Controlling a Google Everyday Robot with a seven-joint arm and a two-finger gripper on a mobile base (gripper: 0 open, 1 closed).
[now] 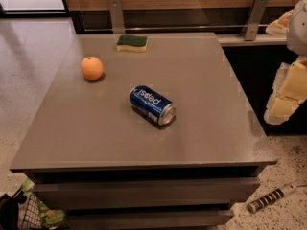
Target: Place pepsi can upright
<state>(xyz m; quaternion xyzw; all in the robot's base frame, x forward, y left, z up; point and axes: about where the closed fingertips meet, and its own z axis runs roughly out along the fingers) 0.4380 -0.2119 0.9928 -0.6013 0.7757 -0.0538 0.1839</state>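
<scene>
The pepsi can [152,104] is dark blue with white lettering and silver ends. It lies on its side near the middle of the grey table [211,95], its silver end facing front right. My gripper [283,104], cream and white, hangs at the right edge of the view, off the table's right side and well apart from the can. It holds nothing that I can see.
An orange [92,68] sits at the table's left, behind the can. A green and yellow sponge [132,43] lies near the back edge. A wooden wall with metal brackets stands behind. A dark rod [271,198] lies on the floor at front right.
</scene>
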